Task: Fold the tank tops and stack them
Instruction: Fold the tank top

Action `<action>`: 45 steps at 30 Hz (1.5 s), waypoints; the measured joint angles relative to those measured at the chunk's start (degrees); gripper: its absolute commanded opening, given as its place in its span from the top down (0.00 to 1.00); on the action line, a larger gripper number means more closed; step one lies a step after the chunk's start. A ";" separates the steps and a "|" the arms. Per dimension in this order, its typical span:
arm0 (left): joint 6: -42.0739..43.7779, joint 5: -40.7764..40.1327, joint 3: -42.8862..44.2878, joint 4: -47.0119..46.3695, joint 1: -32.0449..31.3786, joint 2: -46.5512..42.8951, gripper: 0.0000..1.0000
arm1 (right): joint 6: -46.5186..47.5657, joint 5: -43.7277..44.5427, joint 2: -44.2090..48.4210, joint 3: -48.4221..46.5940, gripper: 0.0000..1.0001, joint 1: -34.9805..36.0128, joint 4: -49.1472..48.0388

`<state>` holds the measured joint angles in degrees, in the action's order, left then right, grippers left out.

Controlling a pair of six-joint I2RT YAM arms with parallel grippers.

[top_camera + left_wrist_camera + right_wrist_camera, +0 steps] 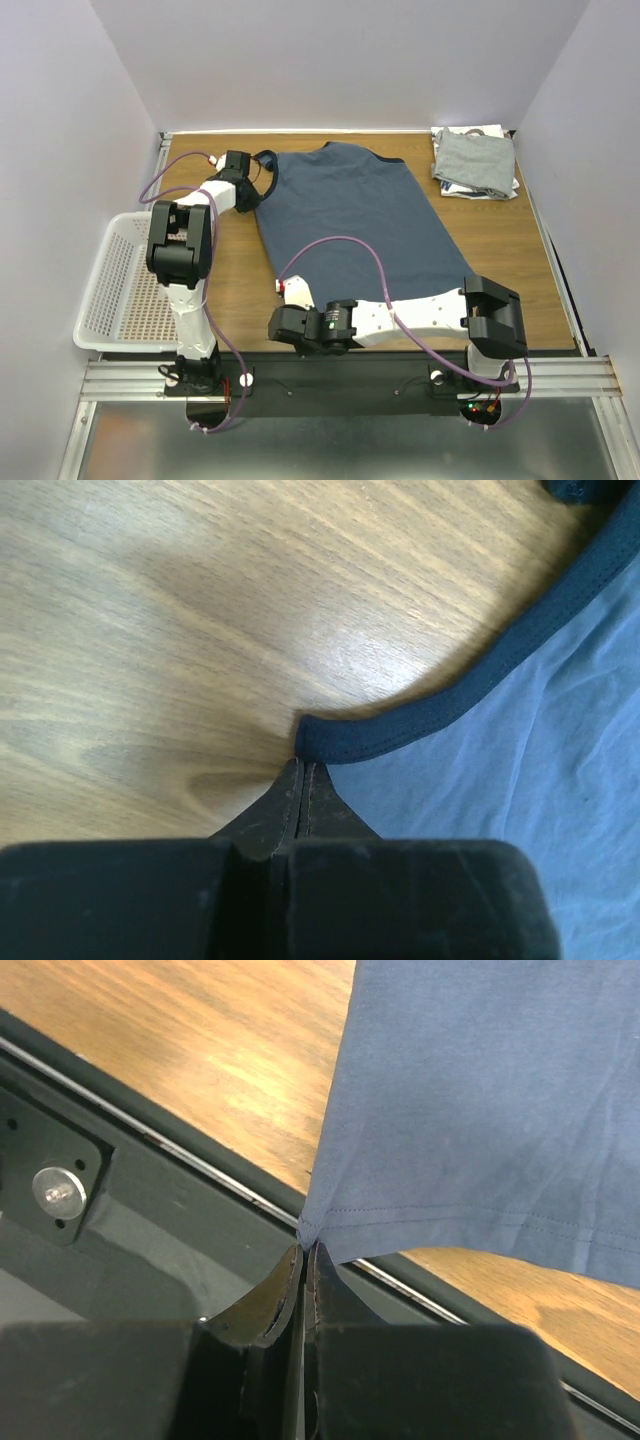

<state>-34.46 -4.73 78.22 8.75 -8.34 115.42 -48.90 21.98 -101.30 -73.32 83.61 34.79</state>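
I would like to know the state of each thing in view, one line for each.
blue tank top: spread flat, unfolded, near-left hem corner pinched.
grey and white tank tops: folded, stacked at the table's far right corner.
left gripper: shut at the navy trim; a grip on cloth cannot be told.
right gripper: shut on the blue tank top's hem corner.
basket: upright beside the table's left edge.

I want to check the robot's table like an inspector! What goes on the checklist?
Surface: wooden table, bare around the clothes.
Job's things: blue tank top spread flat; grey tank top folded on white fabric, far right corner.
Clutter: white basket at the left edge.
Grippers: left gripper shut at the top's navy trim, apparently pinching it; right gripper shut on its hem corner.
Cables: purple cables looping over both arms.
Surroundings: pale walls; metal rail in front.
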 measured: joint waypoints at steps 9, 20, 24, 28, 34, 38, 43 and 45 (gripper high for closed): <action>-1.79 -9.62 -0.90 4.85 0.11 -4.31 1.00 | 0.61 -4.76 -0.33 -0.09 1.00 0.00 -3.50; -4.90 -16.65 -0.98 9.16 2.97 -7.30 1.00 | 2.21 -12.83 -5.07 -5.70 1.00 0.11 -7.61; -5.44 -17.49 -0.98 9.94 3.32 -7.37 1.00 | 2.84 -14.51 -5.11 -7.69 1.00 0.11 -8.70; -6.12 -17.59 -0.79 10.27 3.30 -7.41 1.00 | 2.99 -14.82 -5.07 -7.65 0.99 0.07 -9.66; -6.99 -17.31 1.62 11.02 1.55 -7.41 1.00 | 2.73 -14.25 -2.38 -3.08 1.00 -1.25 -9.88; -7.69 -17.09 4.11 11.21 -0.96 -7.26 1.00 | 2.14 -13.14 0.94 0.48 0.99 -2.78 -10.05; -8.57 -16.92 8.66 11.39 -4.11 -4.66 1.00 | 1.07 -11.34 6.01 5.51 1.00 -4.07 -10.40; -8.98 -16.87 10.16 11.52 -5.18 -3.10 1.00 | 0.76 -10.78 7.48 7.04 1.00 -4.52 -10.49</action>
<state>-43.44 -21.61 88.38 20.27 -13.52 112.31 -48.14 11.20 -93.82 -66.28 79.09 24.29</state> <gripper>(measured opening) 0.017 0.054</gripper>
